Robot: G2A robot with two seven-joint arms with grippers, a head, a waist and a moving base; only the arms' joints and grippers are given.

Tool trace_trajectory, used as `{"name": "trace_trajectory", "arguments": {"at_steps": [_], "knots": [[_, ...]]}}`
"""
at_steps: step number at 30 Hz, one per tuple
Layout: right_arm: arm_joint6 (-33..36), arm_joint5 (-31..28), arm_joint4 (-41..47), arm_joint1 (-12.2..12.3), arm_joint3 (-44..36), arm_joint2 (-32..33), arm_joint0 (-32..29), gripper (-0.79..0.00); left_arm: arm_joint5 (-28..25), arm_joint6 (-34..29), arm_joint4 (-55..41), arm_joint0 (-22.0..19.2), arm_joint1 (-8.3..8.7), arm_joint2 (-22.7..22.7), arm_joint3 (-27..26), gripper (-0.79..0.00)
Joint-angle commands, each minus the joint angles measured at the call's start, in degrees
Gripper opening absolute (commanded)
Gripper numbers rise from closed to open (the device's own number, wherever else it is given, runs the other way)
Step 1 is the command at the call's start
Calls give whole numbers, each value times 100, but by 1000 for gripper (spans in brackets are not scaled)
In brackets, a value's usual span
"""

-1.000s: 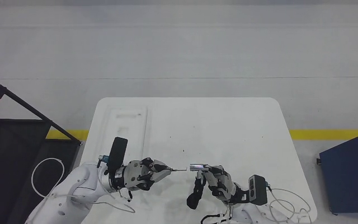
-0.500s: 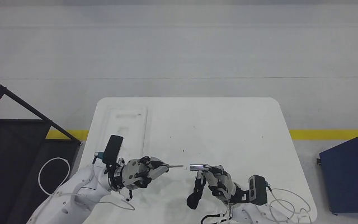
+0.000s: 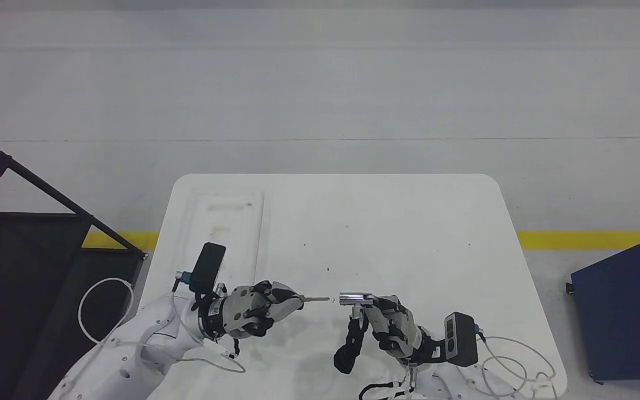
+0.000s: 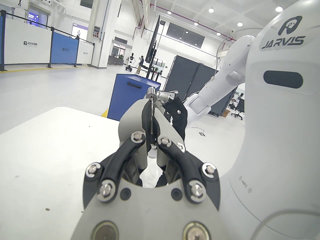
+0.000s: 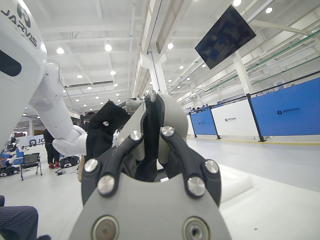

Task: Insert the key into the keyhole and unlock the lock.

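The torso [image 4: 282, 116] is a smooth, glossy white shell bearing a dark oval window [image 4: 283, 79], a dark logo with lettering [image 4: 287, 32] and a small grey mark low on its side. Both arms [image 3: 140, 335] are rounded white casings with bulging joints, and thin white cables [image 3: 92, 300] loop beside them. A black box-shaped camera module [image 3: 210, 268] sits on each wrist. The left gripper [image 4: 150, 111] and the right gripper [image 5: 152, 101] look alike: a pale grey metal base plate, curved grey fingers [image 4: 130, 121], black linkage bars [image 4: 120, 154], bright round-headed screws [image 4: 105, 187] and black textured pads [image 4: 147, 118]. A black fabric cover [image 4: 178, 116] hangs at the right one only.
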Motion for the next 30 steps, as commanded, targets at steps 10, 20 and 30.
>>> {"name": "trace_trajectory", "arguments": {"at_steps": [10,20,30], "knots": [[0,0,0,0,0,0,0,-785,0,177,256,-179,58,229,56,-785],[0,0,0,0,0,0,0,-785,0,381,355,-239,10,294,58,-785],[0,0,0,0,0,0,0,-785,0,430,313,-249,-55,337,107,-785]]}}
